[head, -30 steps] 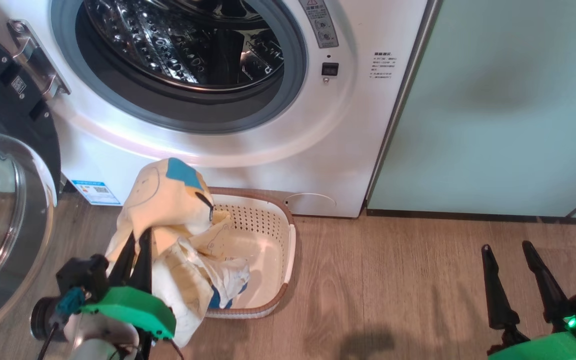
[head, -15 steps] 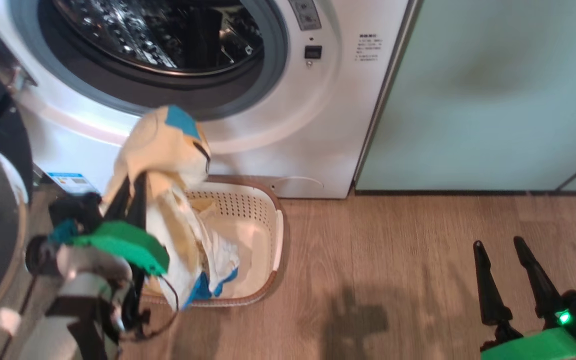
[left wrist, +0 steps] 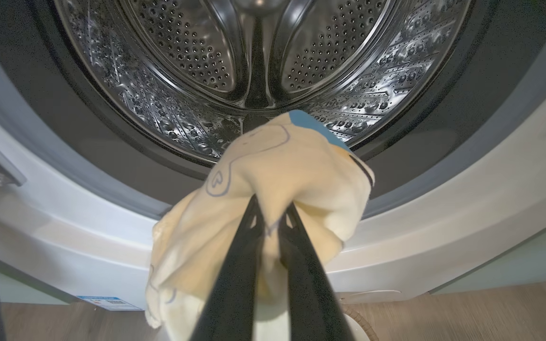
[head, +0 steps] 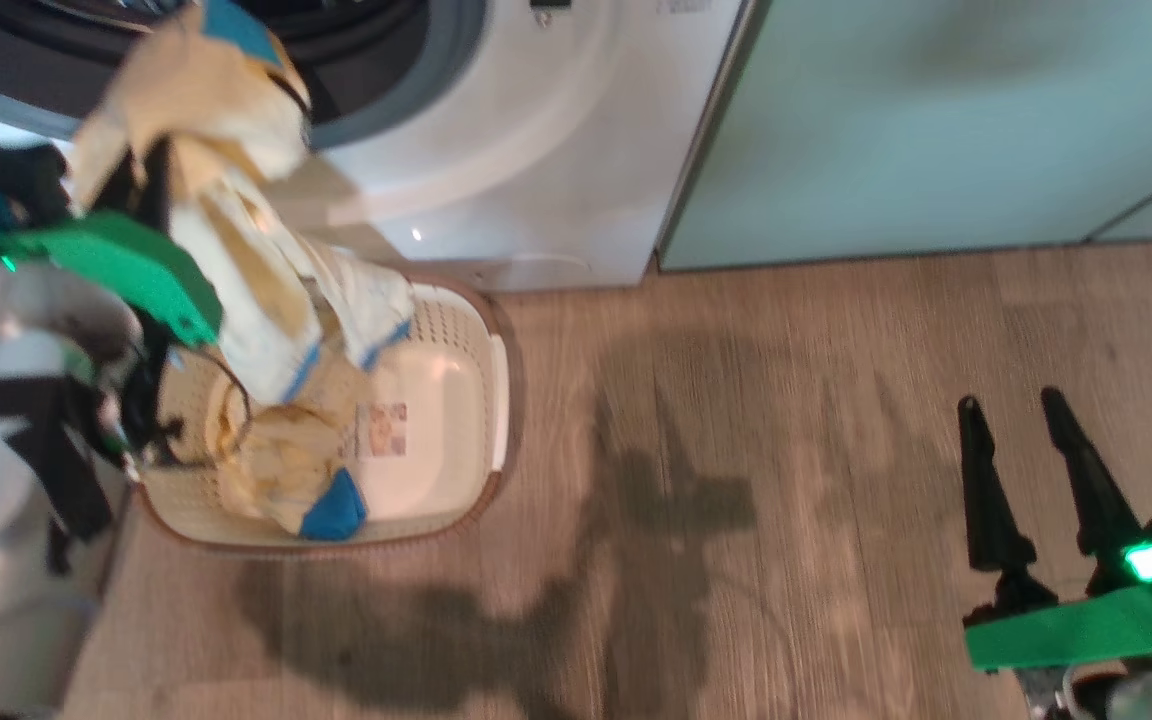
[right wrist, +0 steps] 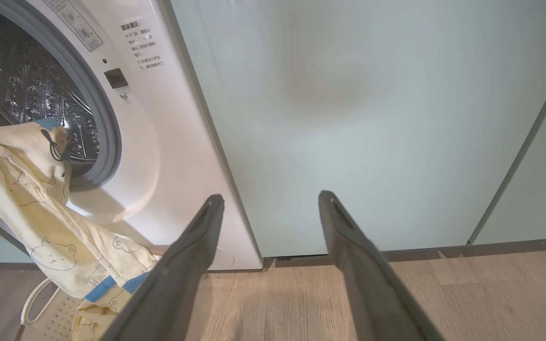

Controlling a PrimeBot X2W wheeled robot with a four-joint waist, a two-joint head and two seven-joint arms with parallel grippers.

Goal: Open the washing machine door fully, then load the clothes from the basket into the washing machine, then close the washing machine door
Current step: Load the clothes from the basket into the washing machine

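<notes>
My left tool (left wrist: 271, 208), clamped on the clothes (left wrist: 296, 166), has raised them from the basket (head: 456, 390) to the washing machine (left wrist: 443, 218) mouth, so pushing in comes next; right tool (right wrist: 270, 196) idles apart.

Drum (left wrist: 178, 57), upper frame: shiny perforated metal. Clothes (left wrist: 292, 166): soft matt cloth; basket (head: 446, 400): smooth perforated plastic. Floor (head: 786, 420): wood-grain, matt; washing machine (head: 536, 150) front: glossy white.

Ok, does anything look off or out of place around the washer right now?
Nothing spilled or damaged. One thing: the garment in the shut left gripper hangs long, its blue hem down near the basket, so it may drag on the washer front going in.
</notes>
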